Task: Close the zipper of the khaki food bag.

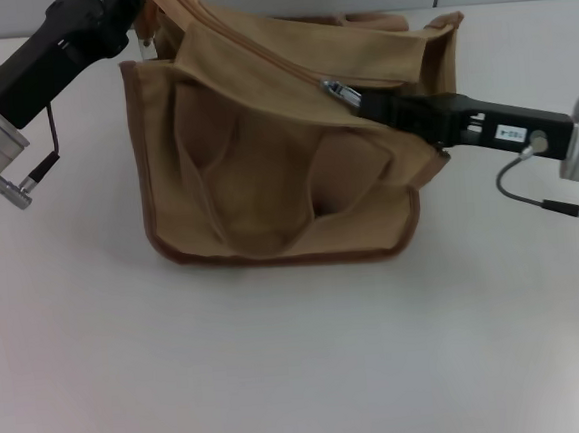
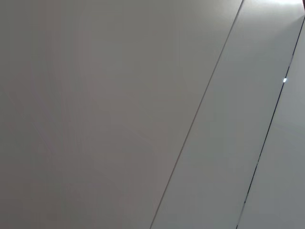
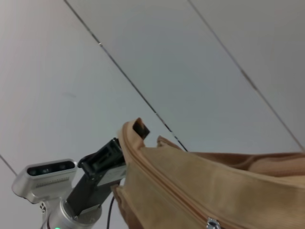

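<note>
The khaki food bag (image 1: pixel 266 178) stands on the white table, front pocket toward me. Its zipper (image 1: pixel 256 44) runs diagonally across the top panel from the far left corner. My left gripper (image 1: pixel 145 17) is shut on the bag's far left top corner and holds it up. In the right wrist view the bag (image 3: pixel 228 186) shows with that left gripper (image 3: pixel 128 143) pinching the fabric at the end of the zipper (image 3: pixel 176 193). My right gripper (image 1: pixel 356 99) is shut on the silver pull tab (image 1: pixel 334 89), right of the bag's middle. The pull tab (image 3: pixel 212 223) also peeks in at the right wrist view's edge.
Bare white table (image 1: pixel 282 378) lies in front of the bag and on both sides. The bag's far side (image 1: pixel 395 23) bunches up behind the right arm. The left wrist view holds only grey wall panels (image 2: pixel 119 95) with seams.
</note>
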Available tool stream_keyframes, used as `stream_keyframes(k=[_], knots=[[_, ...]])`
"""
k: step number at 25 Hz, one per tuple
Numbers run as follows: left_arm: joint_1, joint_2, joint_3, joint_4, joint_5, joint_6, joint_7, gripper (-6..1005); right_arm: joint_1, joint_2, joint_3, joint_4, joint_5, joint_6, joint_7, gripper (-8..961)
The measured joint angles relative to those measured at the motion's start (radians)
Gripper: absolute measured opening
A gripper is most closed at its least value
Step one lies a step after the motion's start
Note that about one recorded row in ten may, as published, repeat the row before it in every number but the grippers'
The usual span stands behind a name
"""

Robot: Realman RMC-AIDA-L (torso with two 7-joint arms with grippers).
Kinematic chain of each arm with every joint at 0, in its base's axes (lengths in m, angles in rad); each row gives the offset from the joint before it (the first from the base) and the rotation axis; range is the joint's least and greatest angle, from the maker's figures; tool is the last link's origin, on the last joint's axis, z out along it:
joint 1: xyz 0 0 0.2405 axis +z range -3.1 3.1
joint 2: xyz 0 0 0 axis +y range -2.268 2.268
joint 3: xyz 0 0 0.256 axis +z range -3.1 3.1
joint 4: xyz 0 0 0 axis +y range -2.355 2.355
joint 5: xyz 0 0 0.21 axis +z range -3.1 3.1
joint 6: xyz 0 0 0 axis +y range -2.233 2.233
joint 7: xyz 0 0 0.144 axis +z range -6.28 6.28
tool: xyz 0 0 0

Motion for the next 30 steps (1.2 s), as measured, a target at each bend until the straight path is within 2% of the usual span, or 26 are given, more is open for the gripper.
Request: stream_keyframes(k=[10, 17, 21, 23, 28, 30], knots=[[0.000, 0.001, 0.000, 0.001, -0.011, -0.012, 0.000, 31, -0.094, -0.002, 0.007, -0.121, 0.000, -0.052, 0.073, -4], [0.002, 0.001, 0.000, 0.001, -0.012, -0.013, 0.000, 31, -0.143, -0.014, 0.039, -0.142, 0.000, -0.060, 0.070, -5], [0.003, 0.002, 0.001, 0.001, -0.013, -0.020, 0.000, 31, -0.176, -0.014, 0.142, -0.145, 0.000, -0.132, -0.012, -5], [0.003, 0.002, 0.001, 0.001, -0.013, -0.023, 0.000, 32, -0.200, -0.010, 0.249, -0.141, 0.005, -0.220, -0.086, -6], [0.009, 0.001, 0.005, 0.001, -0.013, -0.024, 0.001, 32, -0.238, -0.003, 0.312, -0.130, 0.052, -0.289, -0.178, 14], [0.012, 0.000, 0.008, 0.001, -0.013, -0.020, 0.017, 32, -0.250, -0.001, 0.310, -0.117, 0.066, -0.294, -0.208, 90]])
